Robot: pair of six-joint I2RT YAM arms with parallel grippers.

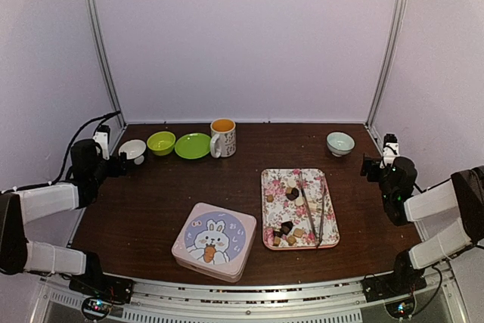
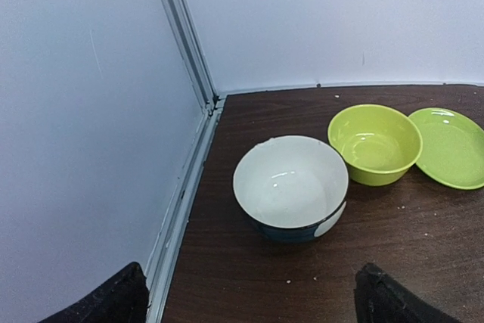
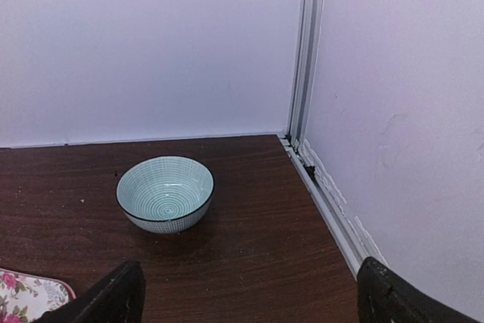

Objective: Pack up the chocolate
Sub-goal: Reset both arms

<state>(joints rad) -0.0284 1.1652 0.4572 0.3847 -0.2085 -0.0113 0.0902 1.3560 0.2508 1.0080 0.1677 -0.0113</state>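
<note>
Got a dark wood-grain tabletop (image 1: 151, 209) here, boxed in by plain whitish walls (image 1: 242, 35), with metal posts (image 1: 102, 43) at both far corners. Chocolate (image 1: 286, 228) sitting on the pink floral tray (image 1: 272, 179) toward the near right, metal tongs (image 1: 321, 213) lying along its right side. Closed pink rabbit tin (image 1: 214, 241) just left of that, by the near edge. Along the far edge: white bowl (image 2: 291, 187), lime bowl (image 2: 374, 144), lime plate (image 2: 454, 145), mug (image 1: 223, 138), then a teal striped bowl (image 3: 165, 193) near the far right corner. Left gripper (image 2: 253, 300) and right gripper (image 3: 253, 296) both spread wide, holding nothing
</note>
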